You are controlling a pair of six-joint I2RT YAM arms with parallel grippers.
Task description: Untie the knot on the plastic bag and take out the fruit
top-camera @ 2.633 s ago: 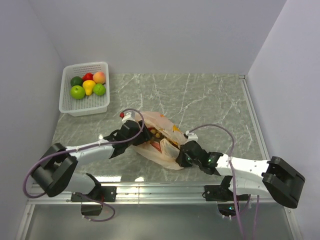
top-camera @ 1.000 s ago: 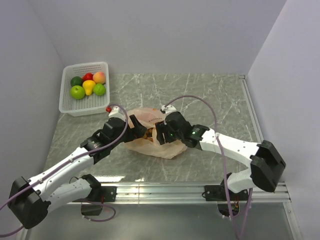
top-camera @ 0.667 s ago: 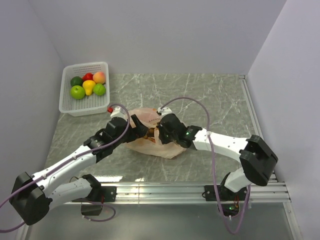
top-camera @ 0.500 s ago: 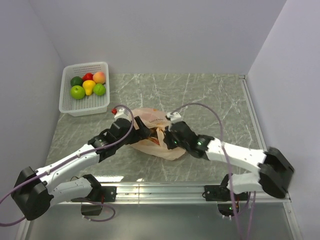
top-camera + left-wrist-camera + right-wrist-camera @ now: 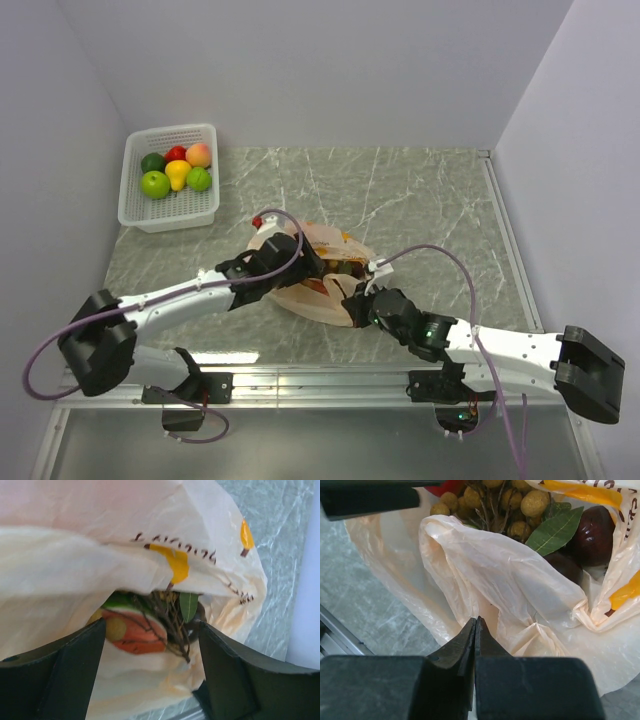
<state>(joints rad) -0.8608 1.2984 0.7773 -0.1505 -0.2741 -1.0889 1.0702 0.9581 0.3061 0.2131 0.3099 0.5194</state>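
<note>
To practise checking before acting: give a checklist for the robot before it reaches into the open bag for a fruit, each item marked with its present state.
1. Mouth of the plastic bag open: ok.
2. Fruit exposed, the watermelon wedge and the tan cluster: ok.
3. The left gripper open, facing the mouth: ok.
4. The right gripper shut at the bag's fold: ok.
5. Film truly pinched by it: cannot tell.
</note>
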